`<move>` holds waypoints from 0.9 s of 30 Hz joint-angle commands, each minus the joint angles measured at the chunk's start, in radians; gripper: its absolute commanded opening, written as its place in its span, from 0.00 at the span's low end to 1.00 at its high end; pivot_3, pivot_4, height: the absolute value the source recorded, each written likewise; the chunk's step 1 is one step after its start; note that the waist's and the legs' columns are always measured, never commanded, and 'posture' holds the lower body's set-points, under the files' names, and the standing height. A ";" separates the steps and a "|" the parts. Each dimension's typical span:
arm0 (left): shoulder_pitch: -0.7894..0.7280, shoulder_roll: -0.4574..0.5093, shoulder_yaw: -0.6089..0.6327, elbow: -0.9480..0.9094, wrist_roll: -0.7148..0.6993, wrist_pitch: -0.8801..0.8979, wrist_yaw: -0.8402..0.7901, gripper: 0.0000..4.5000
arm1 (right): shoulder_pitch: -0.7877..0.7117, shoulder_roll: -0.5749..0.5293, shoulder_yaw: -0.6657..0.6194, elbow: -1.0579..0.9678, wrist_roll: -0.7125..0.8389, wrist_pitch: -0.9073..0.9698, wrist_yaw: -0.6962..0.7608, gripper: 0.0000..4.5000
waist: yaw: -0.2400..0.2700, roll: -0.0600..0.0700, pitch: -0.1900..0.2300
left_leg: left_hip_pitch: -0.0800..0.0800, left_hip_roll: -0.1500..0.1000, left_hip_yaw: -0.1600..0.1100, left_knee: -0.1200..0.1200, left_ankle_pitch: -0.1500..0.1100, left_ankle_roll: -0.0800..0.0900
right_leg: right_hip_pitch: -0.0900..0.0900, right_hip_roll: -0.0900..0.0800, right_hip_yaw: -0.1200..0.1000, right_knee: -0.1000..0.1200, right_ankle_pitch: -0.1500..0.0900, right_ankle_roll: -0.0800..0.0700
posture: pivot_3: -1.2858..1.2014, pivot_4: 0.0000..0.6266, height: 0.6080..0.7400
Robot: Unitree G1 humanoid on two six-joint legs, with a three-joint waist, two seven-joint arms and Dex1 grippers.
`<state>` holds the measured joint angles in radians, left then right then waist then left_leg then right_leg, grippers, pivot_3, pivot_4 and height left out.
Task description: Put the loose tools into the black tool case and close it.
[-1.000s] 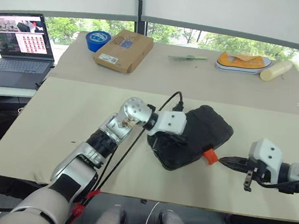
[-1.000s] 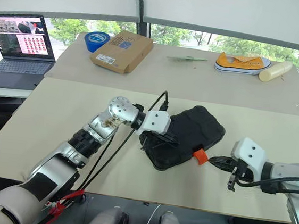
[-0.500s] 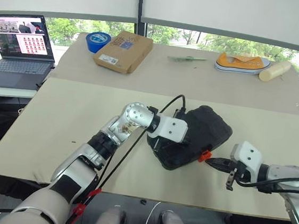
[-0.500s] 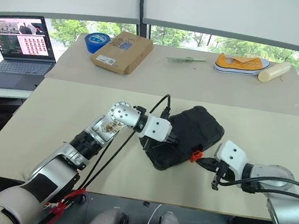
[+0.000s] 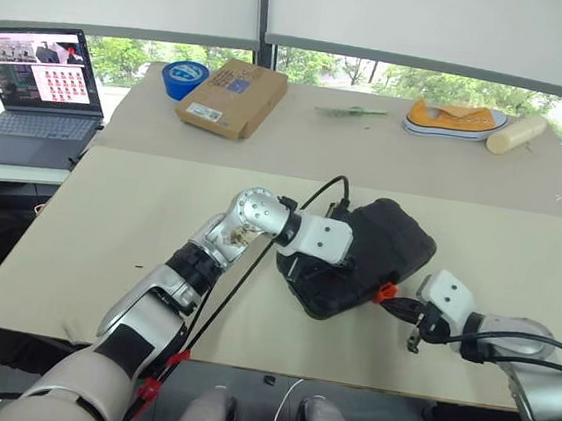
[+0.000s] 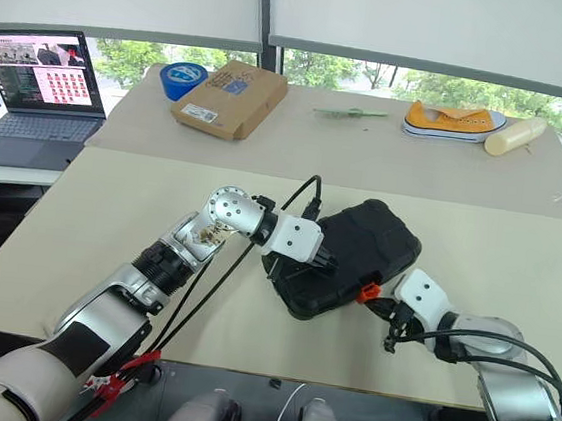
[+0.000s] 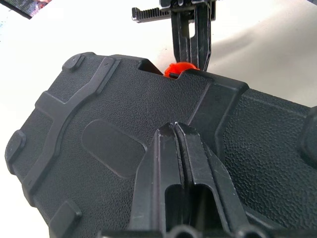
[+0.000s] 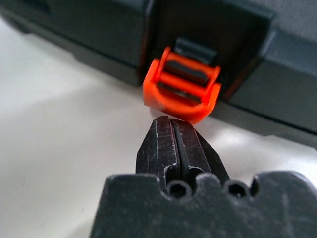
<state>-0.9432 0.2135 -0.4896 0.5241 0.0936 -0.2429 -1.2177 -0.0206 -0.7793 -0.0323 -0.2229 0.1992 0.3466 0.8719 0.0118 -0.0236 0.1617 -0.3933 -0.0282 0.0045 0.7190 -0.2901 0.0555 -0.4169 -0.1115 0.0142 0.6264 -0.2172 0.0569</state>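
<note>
Head view: I see the black tool case (image 5: 361,259) shut, centre of frame on the desk (image 5: 107,243); my left pincer (image 5: 300,270) closed, pressed on its lid. Left wrist: fingers together on the lid. Right wrist: right pincer (image 8: 174,130) closed, tips just below the orange latch (image 8: 181,84)

Daylight came through the wide windows (image 5: 376,75) at the back, under drawn white blinds (image 5: 431,25), and lit the beige tabletop (image 5: 109,223) evenly and brightly. Shadows were soft and short. The head views were sharp, with slight bowing at the edges. In the right wrist view the textured black plastic case (image 8: 257,64) behind its small orange latch (image 8: 181,85) was blurred.
</note>
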 commanded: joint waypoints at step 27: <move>0.021 0.001 -0.049 0.094 0.068 -0.032 -0.012 0.02 | -0.105 0.049 -0.155 -0.153 0.144 0.077 -0.021 0.00 | -0.025 0.001 0.000 | 0.002 0.001 0.001 -0.004 0.000 0.000 | -0.002 0.002 0.003 0.001 0.000 0.000 | 0.52 0.24 0.96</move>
<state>-0.9608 0.2170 -0.4836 0.5672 0.1130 -0.2838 -1.2057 -0.0667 -0.7257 -0.1418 -0.2673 0.2727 0.4356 0.8562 -0.0132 -0.0229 0.1614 -0.3910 -0.0268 0.0057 0.7150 -0.2900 0.0552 -0.4186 -0.1098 0.0169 0.6273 -0.2173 0.0564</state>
